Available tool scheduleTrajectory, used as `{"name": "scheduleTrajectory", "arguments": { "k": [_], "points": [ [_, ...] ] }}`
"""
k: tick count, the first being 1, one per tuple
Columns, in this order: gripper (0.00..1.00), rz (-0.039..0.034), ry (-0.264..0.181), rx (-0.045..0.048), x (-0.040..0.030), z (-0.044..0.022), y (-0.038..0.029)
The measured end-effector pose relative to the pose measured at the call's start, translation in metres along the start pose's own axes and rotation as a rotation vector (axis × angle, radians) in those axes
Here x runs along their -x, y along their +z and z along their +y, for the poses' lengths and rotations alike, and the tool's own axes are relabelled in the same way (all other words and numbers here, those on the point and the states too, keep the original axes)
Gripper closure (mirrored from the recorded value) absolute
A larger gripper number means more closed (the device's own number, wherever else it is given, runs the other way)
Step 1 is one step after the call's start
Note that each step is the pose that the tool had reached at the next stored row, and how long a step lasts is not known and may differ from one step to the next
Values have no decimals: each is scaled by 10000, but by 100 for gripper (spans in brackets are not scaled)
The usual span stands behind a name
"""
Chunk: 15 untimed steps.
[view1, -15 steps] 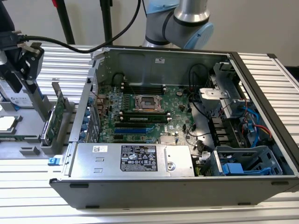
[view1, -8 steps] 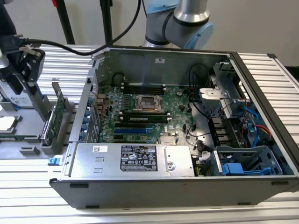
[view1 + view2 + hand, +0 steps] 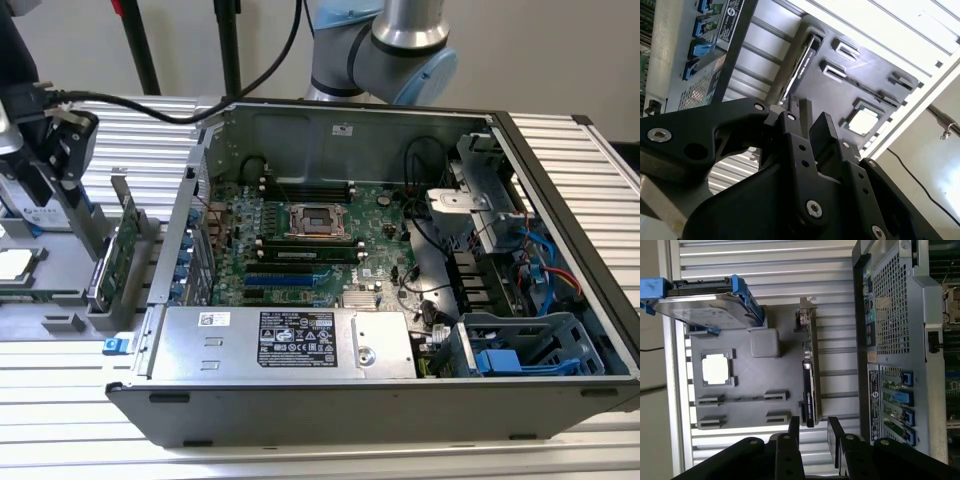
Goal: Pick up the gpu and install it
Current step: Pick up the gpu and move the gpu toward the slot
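The gpu (image 3: 125, 245) stands on its long edge in a slot of the grey holder tray (image 3: 60, 322), just off the exterior view's left side of the open computer case (image 3: 360, 410). Its green board faces the case and its silver bracket points up at the back. My gripper (image 3: 65, 150) hangs above the tray, a little to the exterior view's left of the card. In both wrist views the black fingers (image 3: 792, 432) stand apart with nothing between them. The gripper (image 3: 812, 432) lines up with the near end of the gpu (image 3: 810, 385). From the second wrist view, the gripper (image 3: 807, 117) is above the card (image 3: 800, 65).
A silver hard drive with blue rails (image 3: 705, 305) stands on the tray's far end. A loose processor chip (image 3: 717, 367) lies in a tray pocket. Inside the case are the motherboard (image 3: 310, 240), the power supply (image 3: 290, 340) and blue drive bays (image 3: 520, 355).
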State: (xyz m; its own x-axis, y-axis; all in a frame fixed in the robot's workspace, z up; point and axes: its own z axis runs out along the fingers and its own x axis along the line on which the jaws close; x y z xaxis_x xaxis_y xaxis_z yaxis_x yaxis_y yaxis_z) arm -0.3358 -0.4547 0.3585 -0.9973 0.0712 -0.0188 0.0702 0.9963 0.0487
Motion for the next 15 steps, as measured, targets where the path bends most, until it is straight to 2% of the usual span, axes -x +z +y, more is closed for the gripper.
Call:
{"name": "scheduleTrajectory", "arguments": {
  "k": [15],
  "points": [
    [0,0,0,0,-2,-5,97]
  ]
}}
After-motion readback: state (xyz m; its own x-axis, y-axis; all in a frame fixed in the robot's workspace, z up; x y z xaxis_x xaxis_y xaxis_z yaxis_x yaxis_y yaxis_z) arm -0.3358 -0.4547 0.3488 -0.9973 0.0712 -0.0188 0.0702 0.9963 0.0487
